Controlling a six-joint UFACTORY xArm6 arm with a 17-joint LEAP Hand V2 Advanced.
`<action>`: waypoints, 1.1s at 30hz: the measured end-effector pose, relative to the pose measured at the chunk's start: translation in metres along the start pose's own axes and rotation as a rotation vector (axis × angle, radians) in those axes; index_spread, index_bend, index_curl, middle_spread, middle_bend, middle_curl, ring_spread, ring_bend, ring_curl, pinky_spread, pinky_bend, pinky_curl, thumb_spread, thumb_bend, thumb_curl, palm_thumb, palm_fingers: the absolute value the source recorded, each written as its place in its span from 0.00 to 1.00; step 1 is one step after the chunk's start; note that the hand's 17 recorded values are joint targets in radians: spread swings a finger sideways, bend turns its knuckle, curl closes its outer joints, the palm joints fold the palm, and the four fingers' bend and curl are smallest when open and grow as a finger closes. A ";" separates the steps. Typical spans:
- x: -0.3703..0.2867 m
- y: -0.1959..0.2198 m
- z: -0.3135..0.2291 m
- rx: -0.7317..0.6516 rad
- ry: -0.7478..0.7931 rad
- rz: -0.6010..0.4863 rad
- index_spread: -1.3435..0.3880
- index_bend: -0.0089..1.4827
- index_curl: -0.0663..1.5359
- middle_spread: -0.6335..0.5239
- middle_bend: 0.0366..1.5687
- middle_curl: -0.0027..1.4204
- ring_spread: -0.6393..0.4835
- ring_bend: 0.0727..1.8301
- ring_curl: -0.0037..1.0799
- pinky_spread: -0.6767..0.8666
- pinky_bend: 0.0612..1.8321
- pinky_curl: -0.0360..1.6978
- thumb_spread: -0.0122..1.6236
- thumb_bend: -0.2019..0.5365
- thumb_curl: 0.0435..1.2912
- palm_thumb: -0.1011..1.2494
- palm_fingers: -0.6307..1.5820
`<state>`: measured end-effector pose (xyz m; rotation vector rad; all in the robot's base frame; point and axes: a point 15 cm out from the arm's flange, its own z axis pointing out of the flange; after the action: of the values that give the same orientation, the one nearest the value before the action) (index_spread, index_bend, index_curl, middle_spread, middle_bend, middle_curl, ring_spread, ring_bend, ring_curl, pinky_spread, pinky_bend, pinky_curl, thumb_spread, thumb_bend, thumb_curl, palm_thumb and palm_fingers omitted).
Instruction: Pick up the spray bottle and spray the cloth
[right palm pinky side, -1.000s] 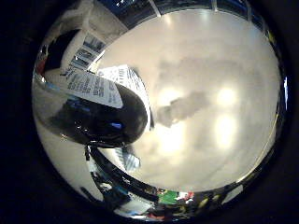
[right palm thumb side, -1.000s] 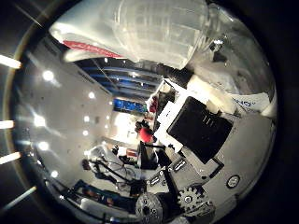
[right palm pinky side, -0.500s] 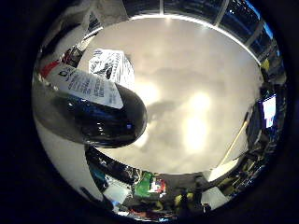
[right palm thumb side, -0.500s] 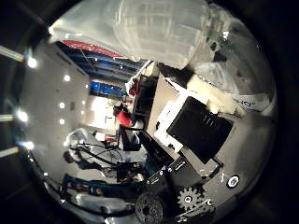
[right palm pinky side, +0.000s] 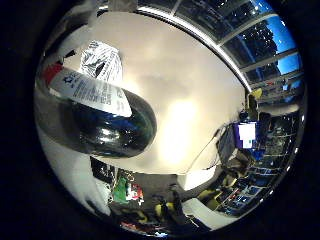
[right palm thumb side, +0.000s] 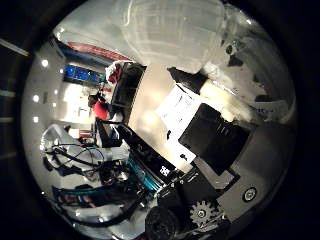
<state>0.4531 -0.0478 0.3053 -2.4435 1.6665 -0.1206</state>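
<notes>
The spray bottle (right palm pinky side: 95, 117) filled the left of the little-finger view, close against the palm. The hand (right palm thumb side: 220, 145) curled round its translucent body, evidently lifted so the nozzle could aim. The cloth (right palm pinky side: 102, 60) lay on the pale surface (right palm pinky side: 175, 100) at upper left.

I'm holding the spray bottle (right palm pinky side: 100, 125) close to my palm: glossy dark plastic throwing reflections, with a matt white paper label; its upper body is looking clear and translucent. The table (right palm pinky side: 170, 90) is showing smooth, pale, slightly shiny; my hand (right palm thumb side: 220, 145) is showing matt black and white plastic.
</notes>
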 end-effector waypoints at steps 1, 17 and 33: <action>-0.004 -0.004 -0.001 0.000 0.016 -0.010 0.67 0.83 0.51 0.46 0.90 0.46 0.38 0.74 0.68 0.34 0.52 0.88 0.63 0.25 0.51 0.82 0.80; -0.083 0.011 0.091 -0.168 0.130 -0.134 0.67 0.83 0.51 0.46 0.90 0.46 0.38 0.73 0.70 0.34 0.52 0.89 0.62 0.25 0.52 0.82 0.80; -0.091 -0.011 0.113 -0.198 0.120 -0.113 0.67 0.83 0.51 0.46 0.90 0.45 0.38 0.73 0.71 0.34 0.52 0.90 0.62 0.25 0.52 0.82 0.80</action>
<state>0.4485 0.0520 0.2001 -2.7281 1.6597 -0.1263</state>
